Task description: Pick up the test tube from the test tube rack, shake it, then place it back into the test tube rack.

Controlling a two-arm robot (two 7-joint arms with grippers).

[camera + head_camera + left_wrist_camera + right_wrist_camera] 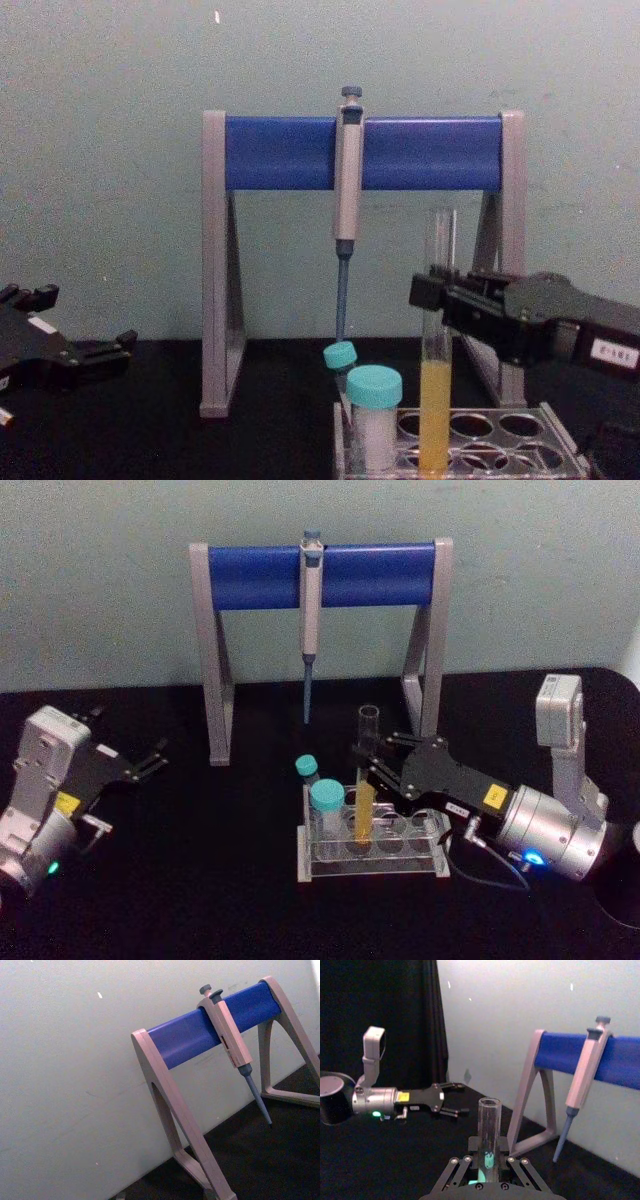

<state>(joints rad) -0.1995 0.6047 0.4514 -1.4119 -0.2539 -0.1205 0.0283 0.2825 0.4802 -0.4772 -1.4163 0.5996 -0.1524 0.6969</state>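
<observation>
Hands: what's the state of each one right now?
Left hand: open, holding nothing.
Right hand: closed on the test tube in the test tube rack.

My head camera looks forward and down over the black bench (220,880). It is wide enough to hold my left claw (155,758), my right claw (368,765) and the blue-barred stand (250,575) by the back wall. My chest camera sits lower and looks level across the bench, meeting that same stand face-on, with the test tube rack (470,445) close at its bottom edge. My left wrist camera faces the wall and the stand from near, tilted. My right wrist camera looks out along its own claw, with the test tube (489,1130) right before it and the stand and my left claw farther off.
</observation>
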